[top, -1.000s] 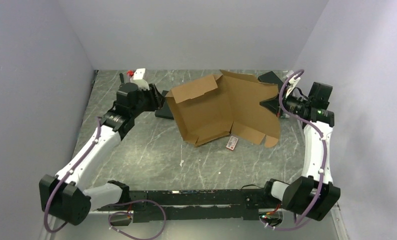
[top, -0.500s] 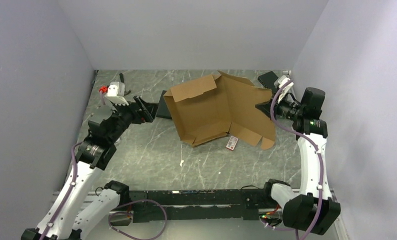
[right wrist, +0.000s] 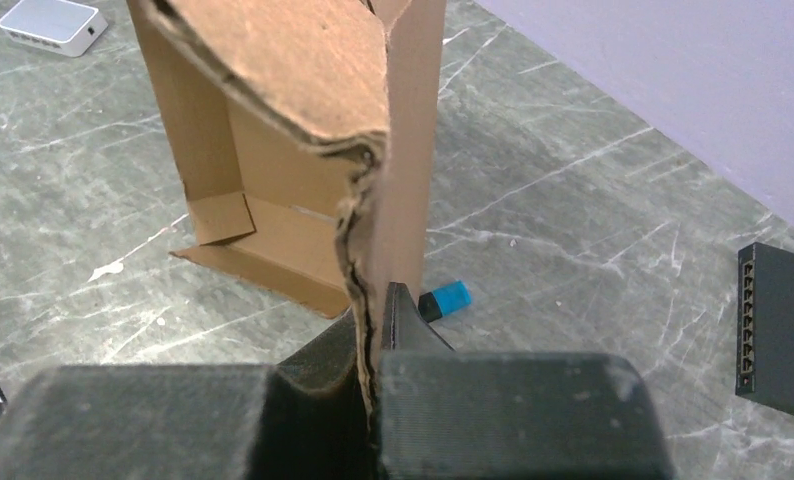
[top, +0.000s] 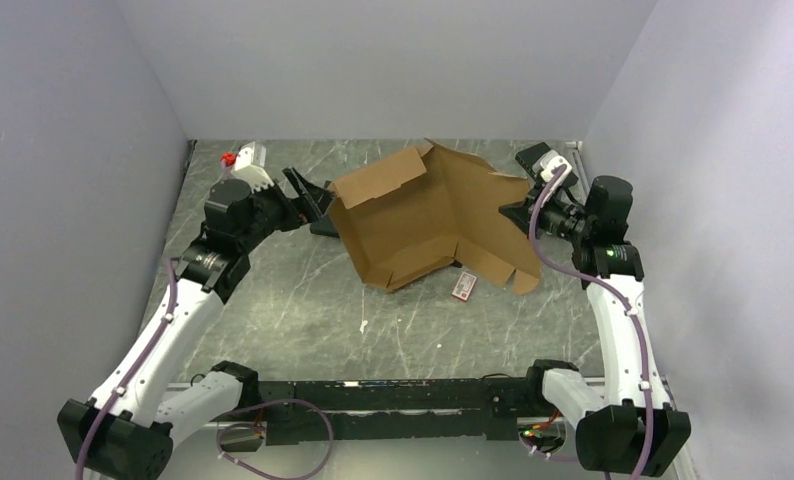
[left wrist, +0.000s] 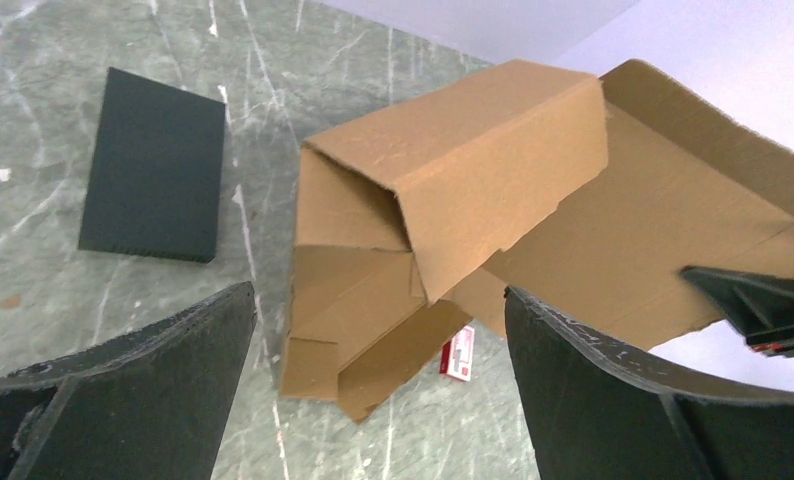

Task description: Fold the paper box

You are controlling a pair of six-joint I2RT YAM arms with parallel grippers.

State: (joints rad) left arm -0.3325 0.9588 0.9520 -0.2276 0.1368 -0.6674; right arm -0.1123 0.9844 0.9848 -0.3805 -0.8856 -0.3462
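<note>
- Two arms reach to the far half of the marble-patterned table in the top view, one on each side of the paper box. The box stands half opened near the back middle, its panels raised and tilted.
- In the same view the left gripper hovers just beside the box's left wall with its jaws spread and nothing between them. Below it lies the left black box, partly hidden by cardboard. The right gripper is at the box's right flap. A right black box lies behind that wrist, and a small red-and-white item sits at the box's near edge.
- In the left wrist view the fingers stand far apart at the bottom corners, clear of the cardboard. The paper box fills the middle, with one flap bent over an open corner. The left black box lies apart on its left.
- In the right wrist view the jaws are pressed together on a ragged cardboard edge, pinching the paper box, which rises upright from the grip. A small blue thing lies just beyond the fingers, a white box sits far off at top left, and a socketed black box lies at the right.
</note>
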